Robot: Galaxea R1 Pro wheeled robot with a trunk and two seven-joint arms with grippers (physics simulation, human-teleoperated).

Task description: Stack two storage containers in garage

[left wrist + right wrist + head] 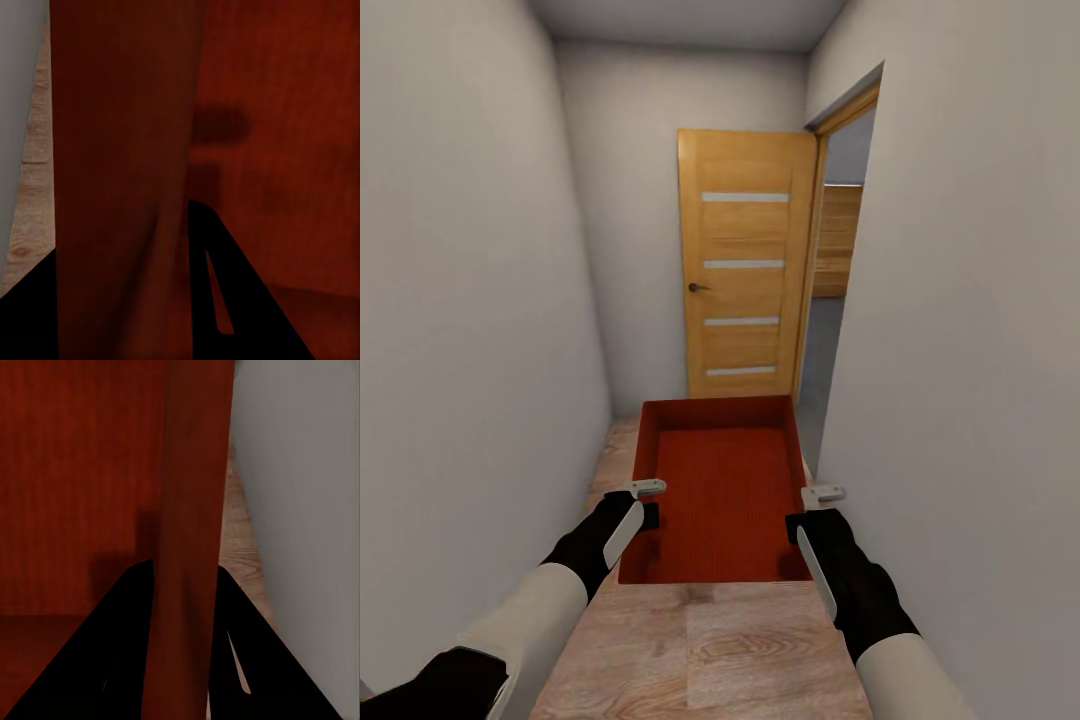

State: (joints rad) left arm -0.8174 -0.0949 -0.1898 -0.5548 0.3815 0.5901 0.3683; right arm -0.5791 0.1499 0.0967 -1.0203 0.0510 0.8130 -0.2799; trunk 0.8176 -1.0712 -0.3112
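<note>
a narrow hallway of plain white walls runs to a wooden door at 12 o'clock, with an open doorway at 1 o'clock whose room beyond is mostly cut off, and a light wood floor below. an orange-red bin is carried level out front, its near corners hidden behind the grippers. the left gripper at 7 o'clock is clamped on the bin's left wall, the right gripper at 5 o'clock on its right wall; the wrist views show dark fingers straddling each wall.
</note>
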